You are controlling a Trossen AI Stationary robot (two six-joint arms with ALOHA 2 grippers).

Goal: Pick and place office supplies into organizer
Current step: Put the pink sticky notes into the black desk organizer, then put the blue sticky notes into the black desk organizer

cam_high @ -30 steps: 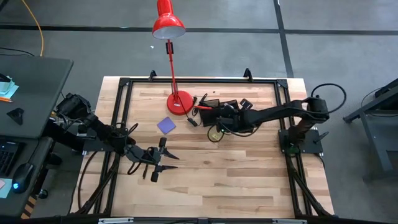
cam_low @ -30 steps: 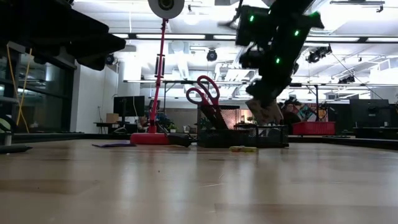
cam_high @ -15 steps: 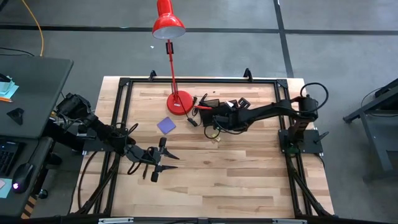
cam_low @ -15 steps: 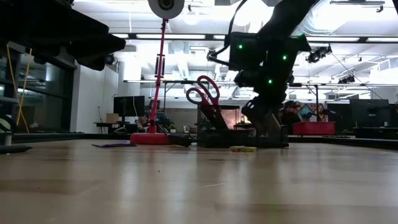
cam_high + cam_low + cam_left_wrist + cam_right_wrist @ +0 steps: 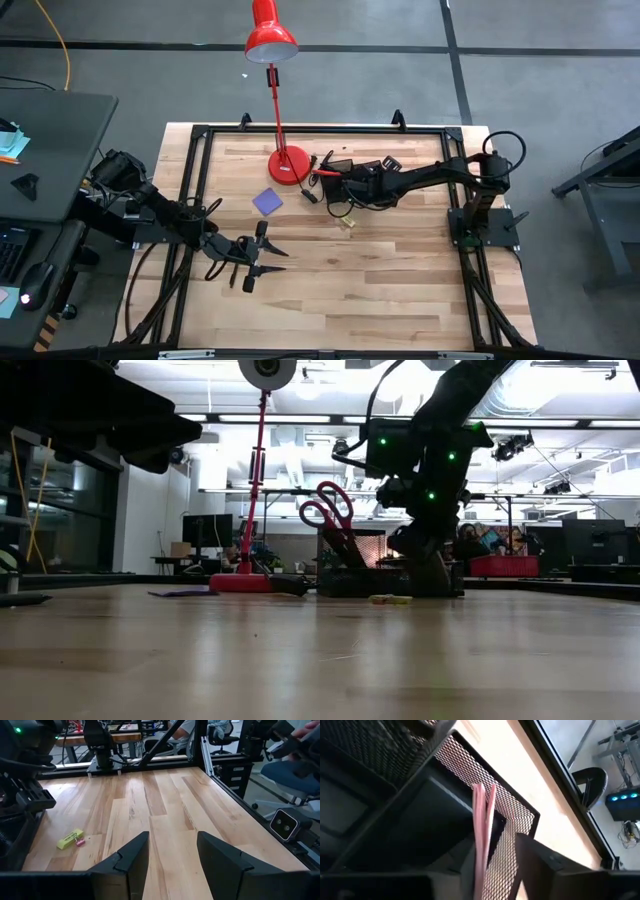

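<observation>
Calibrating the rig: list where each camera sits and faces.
High: above the table, facing down at a slant; left arm and right arm show.
Low: table-top height, facing level toward the organizer; right arm shows.
Left wrist: on left arm, facing across the table; its open jaws show.
Right wrist: on right arm, facing into the organizer; its jaws flank the pink pad.
High and left wrist share the yellow piece.

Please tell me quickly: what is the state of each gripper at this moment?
Left gripper: open, holding nothing, above the bare table.
Right gripper: inside the organizer, around the pink note pad; whether it grips cannot be told.
</observation>
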